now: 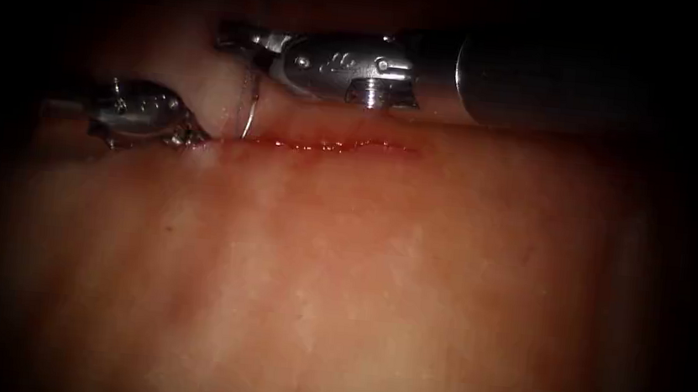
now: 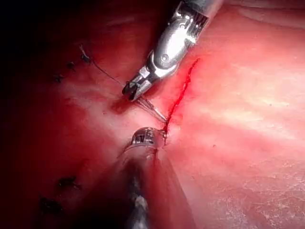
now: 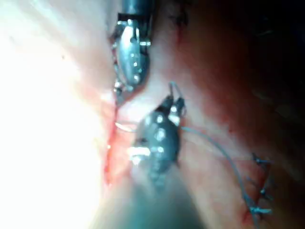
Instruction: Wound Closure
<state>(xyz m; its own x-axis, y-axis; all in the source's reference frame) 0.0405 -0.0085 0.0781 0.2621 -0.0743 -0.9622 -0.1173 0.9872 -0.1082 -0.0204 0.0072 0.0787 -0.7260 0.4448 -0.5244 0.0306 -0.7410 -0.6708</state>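
Tools: two, both mine.
Right tool (image 1: 232, 40): beyond the cut (image 1: 328, 144), above its left end; jaws closed on the upper end of the needle (image 1: 250, 116).
Needle: one; it curves down from my right jaws and its lower end meets the tissue (image 1: 341, 288) at the cut's left end.
Left tool (image 1: 194, 136): tips pressed to the tissue at the cut's left end; I cannot tell their state.
Thread (image 3: 214, 145): one strand, trailing from my right jaws toward old stitches (image 3: 257, 195).
Room: bare tissue all along the cut's near side.
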